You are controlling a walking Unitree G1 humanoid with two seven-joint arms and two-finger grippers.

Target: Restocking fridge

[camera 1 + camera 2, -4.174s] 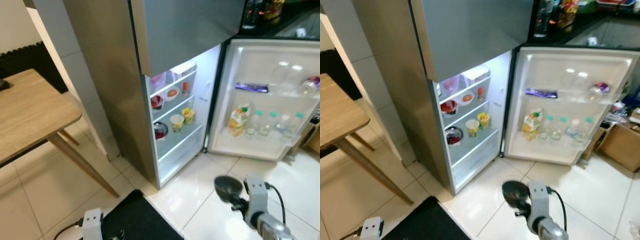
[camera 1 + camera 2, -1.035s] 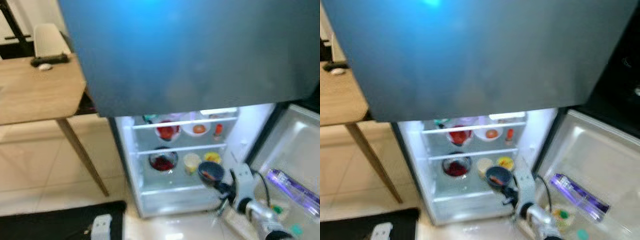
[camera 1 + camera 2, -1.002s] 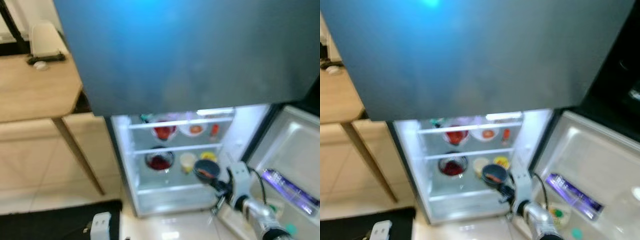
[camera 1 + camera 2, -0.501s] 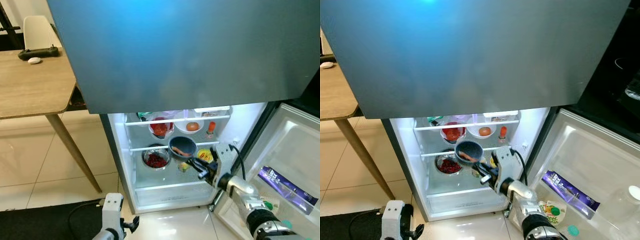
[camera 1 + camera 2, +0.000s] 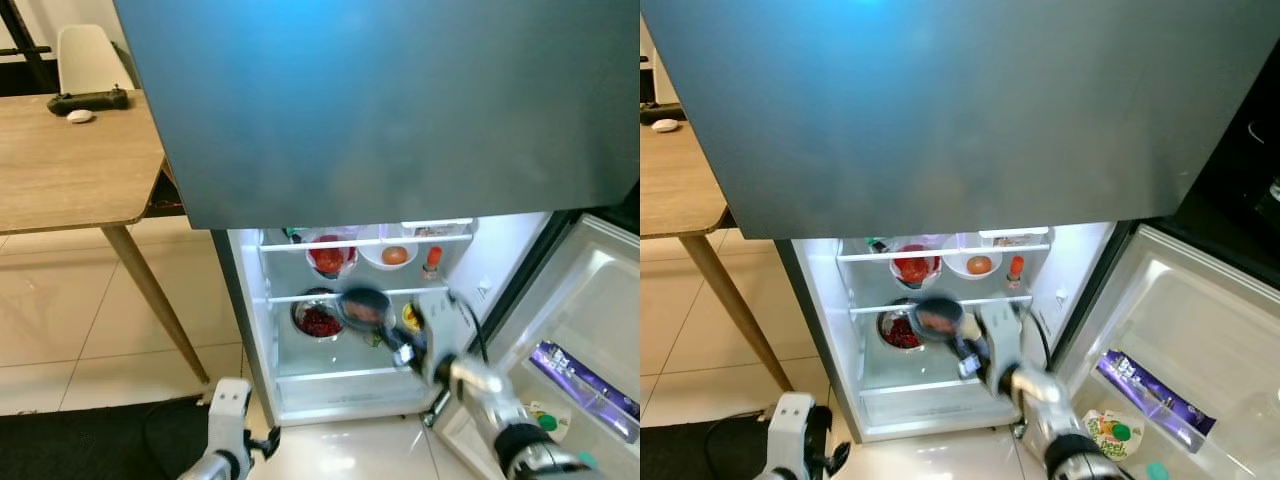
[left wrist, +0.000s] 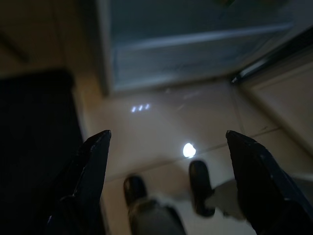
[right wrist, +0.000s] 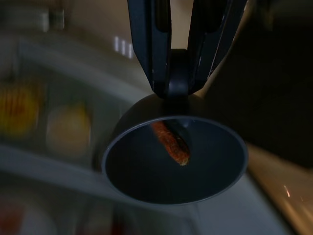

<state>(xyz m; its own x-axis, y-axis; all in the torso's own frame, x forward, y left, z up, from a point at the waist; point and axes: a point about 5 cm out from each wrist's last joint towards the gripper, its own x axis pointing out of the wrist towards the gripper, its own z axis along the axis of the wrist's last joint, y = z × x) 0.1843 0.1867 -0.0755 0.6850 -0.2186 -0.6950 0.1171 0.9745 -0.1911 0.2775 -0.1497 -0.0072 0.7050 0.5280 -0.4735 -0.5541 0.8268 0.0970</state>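
My right gripper [image 7: 178,73] is shut on the short handle of a dark blue bowl [image 7: 173,164] that holds one brown sausage [image 7: 170,143]. In the eye views the bowl [image 5: 365,307] hangs, blurred, in front of the middle shelf of the open fridge [image 5: 255,330], beside a steel bowl of red berries [image 5: 318,320]. The shelf above carries a red-filled bowl [image 5: 327,258], a white bowl with an orange fruit [image 5: 393,256] and a small red bottle [image 5: 432,262]. My left gripper [image 6: 168,161] hangs open above the tiled floor, low at the left.
The fridge door [image 5: 585,330] stands open at the right, with a purple packet [image 5: 580,375] and a juice carton [image 5: 1107,430] in its racks. The freezer door [image 5: 380,100] juts out overhead. A wooden table [image 5: 70,170] stands at the left, and a black mat [image 5: 90,445] lies on the floor.
Over the last second my right gripper kept the bowl nearly still in front of the middle shelf. The camera has shifted.
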